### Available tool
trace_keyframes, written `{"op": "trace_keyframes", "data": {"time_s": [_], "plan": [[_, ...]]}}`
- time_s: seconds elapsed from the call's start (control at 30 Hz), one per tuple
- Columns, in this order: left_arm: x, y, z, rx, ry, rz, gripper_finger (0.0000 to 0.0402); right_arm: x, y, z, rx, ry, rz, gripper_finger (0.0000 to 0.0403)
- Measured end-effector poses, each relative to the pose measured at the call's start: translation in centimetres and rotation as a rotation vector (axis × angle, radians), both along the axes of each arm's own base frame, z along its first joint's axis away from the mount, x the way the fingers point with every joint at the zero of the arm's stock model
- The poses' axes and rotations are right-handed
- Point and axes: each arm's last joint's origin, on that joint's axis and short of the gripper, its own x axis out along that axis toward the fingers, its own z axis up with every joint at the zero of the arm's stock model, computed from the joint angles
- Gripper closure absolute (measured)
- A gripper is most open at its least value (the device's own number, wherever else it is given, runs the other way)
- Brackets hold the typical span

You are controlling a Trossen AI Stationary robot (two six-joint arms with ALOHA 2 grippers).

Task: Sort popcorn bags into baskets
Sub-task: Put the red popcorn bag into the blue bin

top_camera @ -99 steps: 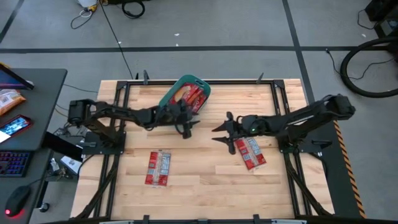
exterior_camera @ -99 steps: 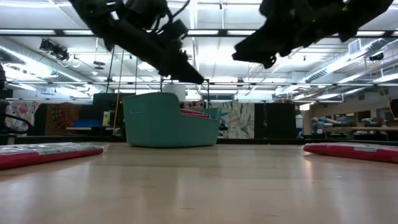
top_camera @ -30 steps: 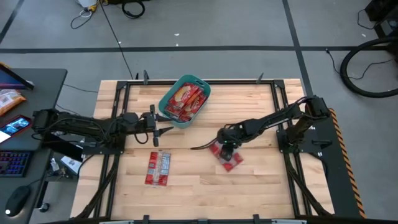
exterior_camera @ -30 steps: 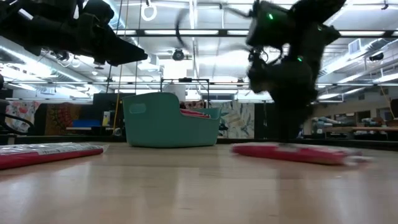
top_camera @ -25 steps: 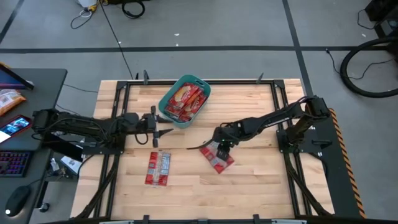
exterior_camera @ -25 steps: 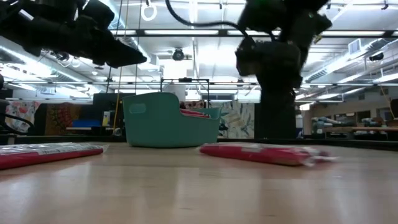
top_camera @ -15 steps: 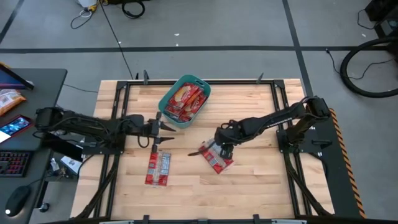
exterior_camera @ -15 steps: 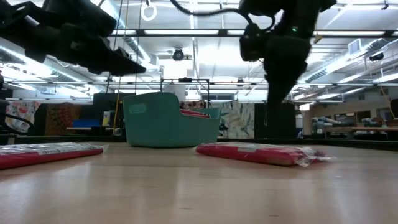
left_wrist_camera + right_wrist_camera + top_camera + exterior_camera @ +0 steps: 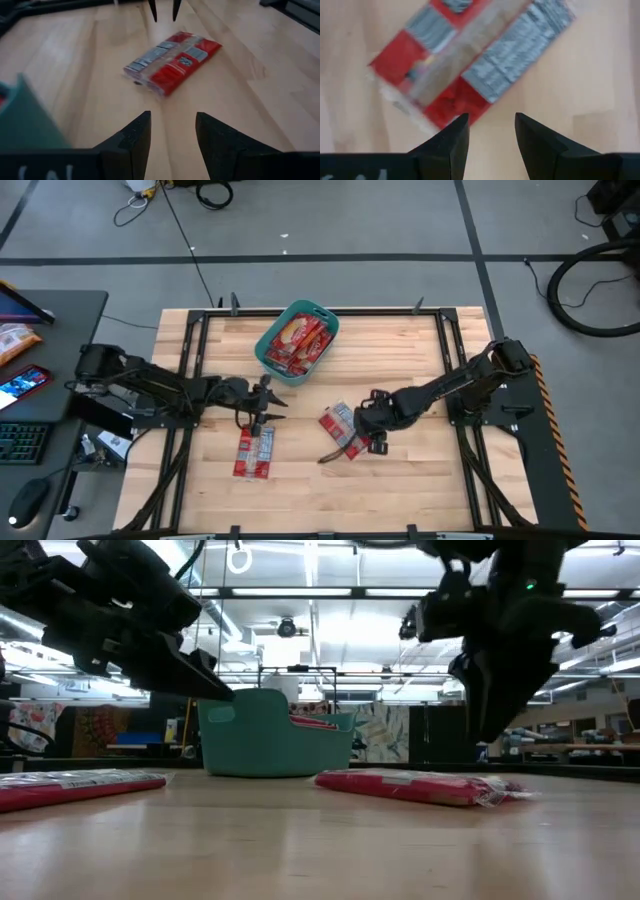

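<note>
Right gripper (image 9: pixel 369 423) now off red packet (image 9: pixel 338 427), sits just past its near edge, jaws apart, nothing in them. Packet now nearer middle of surface than before. Left gripper (image 9: pixel 262 406) now away from tub, above other packet (image 9: pixel 255 451).

Table (image 9: pixel 400 350) is pale, smooth wood planks; popcorn bags (image 9: pixel 341 428) are shiny crinkly plastic film; the teal tub (image 9: pixel 262 735) looks like matt plastic.
</note>
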Motion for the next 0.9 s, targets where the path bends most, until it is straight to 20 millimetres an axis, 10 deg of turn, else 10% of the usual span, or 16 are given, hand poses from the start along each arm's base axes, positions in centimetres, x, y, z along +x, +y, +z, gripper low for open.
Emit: {"op": "trace_keyframes", "data": {"time_s": [0.43,0.9], "plan": [[3.9,-1.3,-0.2,0.035,0.047,0.012,0.0242,0.1,7.1,-2.1,-0.163,-0.149,0.364,0.0238],[7.4,-1.6,-1.9,0.05,0.072,0.036,0.0242,-0.3,9.0,-4.7,-0.289,-0.11,0.453,0.0174]]}}
